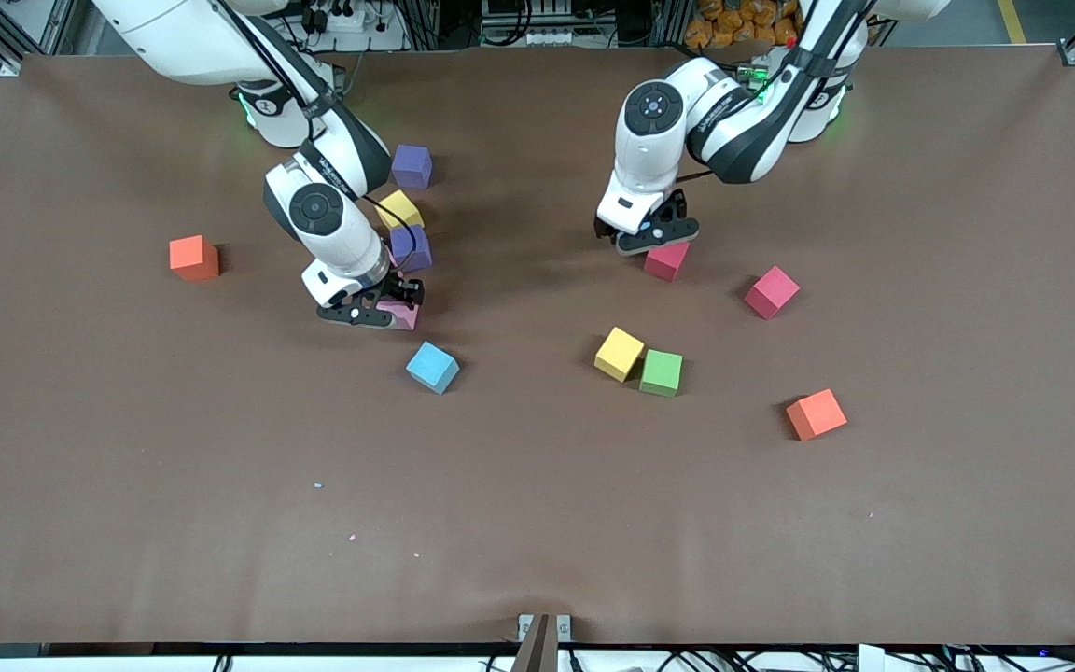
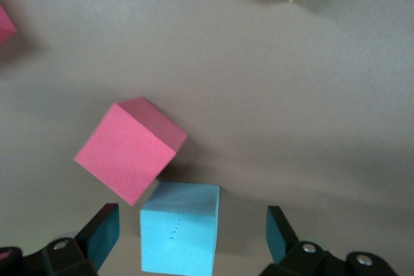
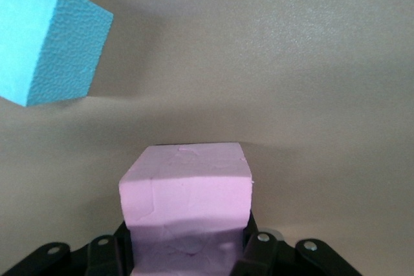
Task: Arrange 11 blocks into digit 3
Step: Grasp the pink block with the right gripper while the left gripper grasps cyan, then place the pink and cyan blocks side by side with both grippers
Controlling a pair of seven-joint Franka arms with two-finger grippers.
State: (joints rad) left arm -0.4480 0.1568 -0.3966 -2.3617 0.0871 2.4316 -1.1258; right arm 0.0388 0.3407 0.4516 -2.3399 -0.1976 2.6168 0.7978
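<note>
My right gripper (image 1: 371, 308) (image 3: 187, 253) is shut on a pink block (image 1: 404, 317) (image 3: 186, 192), low at the table. A light blue block (image 1: 432, 367) (image 3: 48, 43) lies just nearer the front camera. My left gripper (image 1: 654, 235) (image 2: 191, 232) is open and is up above another light blue block (image 2: 180, 234), which the hand hides in the front view. A crimson block (image 1: 666, 260) (image 2: 129, 150) touches that block's corner. A second crimson block (image 1: 771, 291), a yellow block (image 1: 619, 354) and a green block (image 1: 662, 372) lie loose nearby.
By the right arm stand a purple block (image 1: 412, 166), a yellow block (image 1: 399, 209) and a second purple block (image 1: 411, 247). One orange cube (image 1: 194, 258) sits toward the right arm's end of the table and another orange cube (image 1: 816, 413) toward the left arm's end.
</note>
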